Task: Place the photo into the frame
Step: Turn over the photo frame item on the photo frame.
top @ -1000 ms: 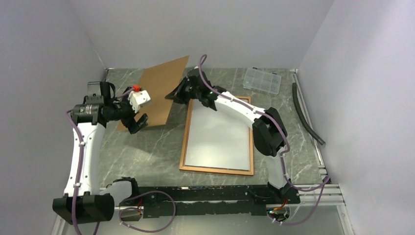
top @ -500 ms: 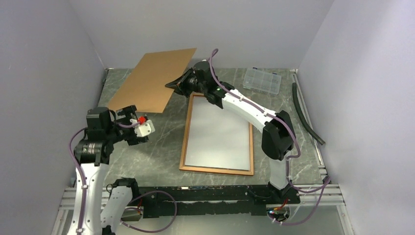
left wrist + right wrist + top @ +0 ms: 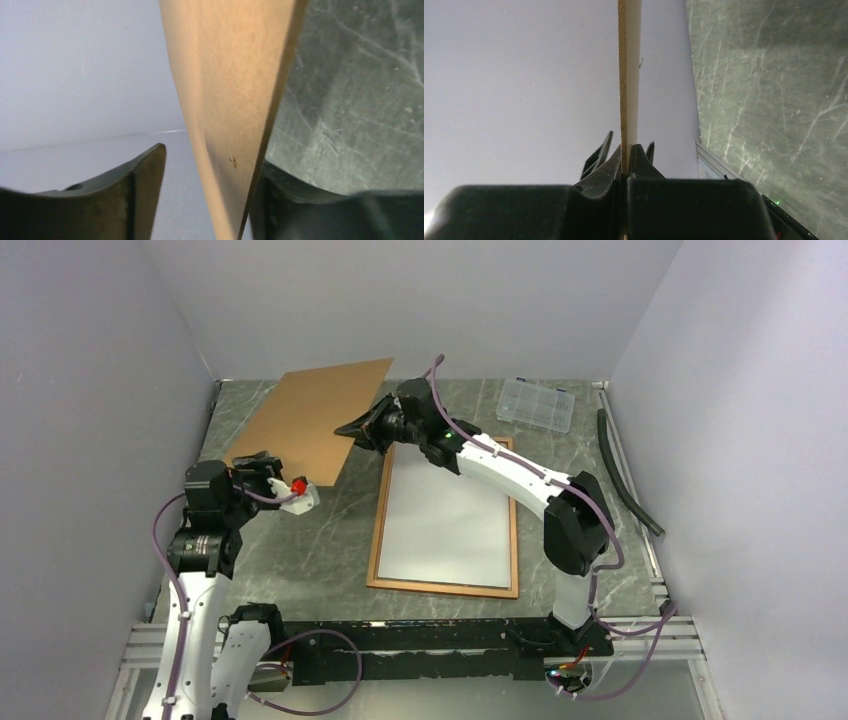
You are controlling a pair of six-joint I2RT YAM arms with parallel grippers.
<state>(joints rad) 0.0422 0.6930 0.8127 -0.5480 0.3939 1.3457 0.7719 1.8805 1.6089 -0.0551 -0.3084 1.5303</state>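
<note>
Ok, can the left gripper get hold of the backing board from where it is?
Probably yes: an edge of the backing board sits between the open fingers of the left gripper, nothing blocking, while the right gripper pinches the middle of another edge.

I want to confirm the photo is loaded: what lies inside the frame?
The photo lies inside, plain white back up, filling the frame. Its printed face is turned down and hidden, as is anything beneath it.

bare tabletop (image 3: 335, 530) between board (image 3: 315, 418) and frame (image 3: 376, 540)
</note>
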